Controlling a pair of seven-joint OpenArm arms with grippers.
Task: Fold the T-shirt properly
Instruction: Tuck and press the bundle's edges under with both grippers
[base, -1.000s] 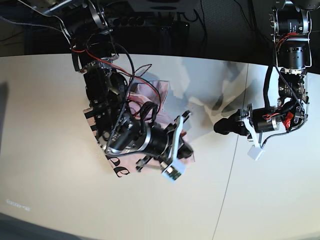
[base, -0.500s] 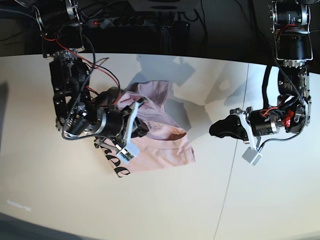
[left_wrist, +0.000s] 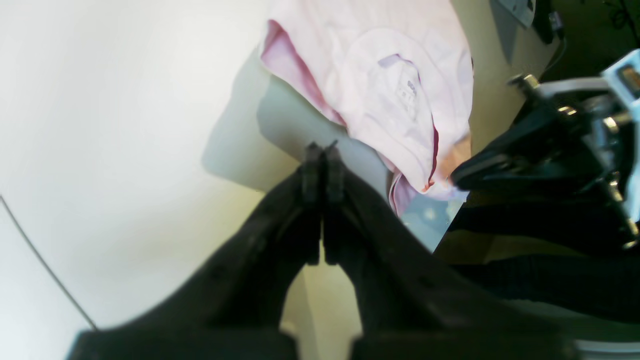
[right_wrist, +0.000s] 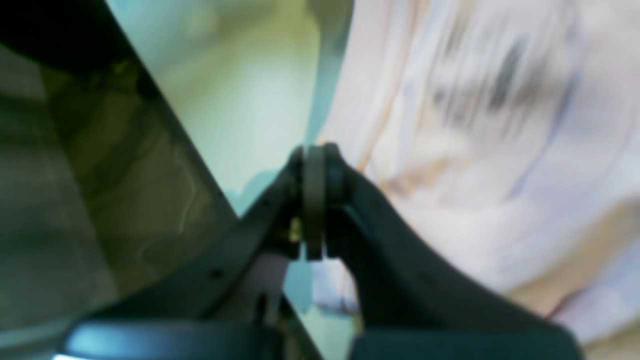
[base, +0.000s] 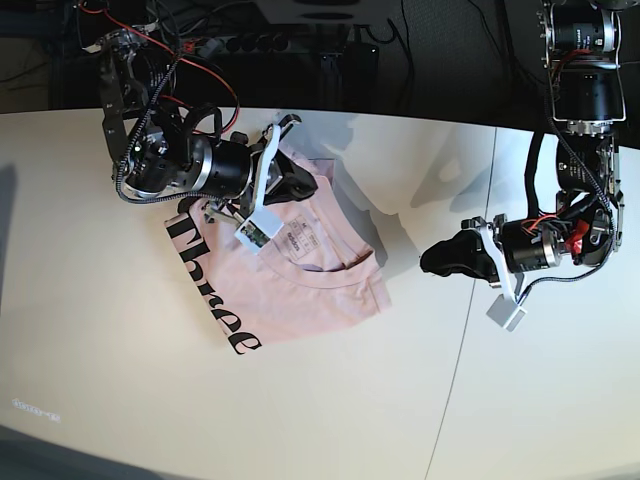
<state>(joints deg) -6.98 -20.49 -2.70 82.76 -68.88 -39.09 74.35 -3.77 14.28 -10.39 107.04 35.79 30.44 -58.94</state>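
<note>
Both pincers closed; right pincer (base: 300, 183) is over T-shirt (base: 300, 285).

T-shirt (base: 300, 285) — black lettering "Three"

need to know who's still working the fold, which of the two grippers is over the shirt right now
The right gripper, at the base view's left, sits over the T-shirt at its upper edge. The left gripper, also shut, hangs over bare table well clear of the shirt.
</note>
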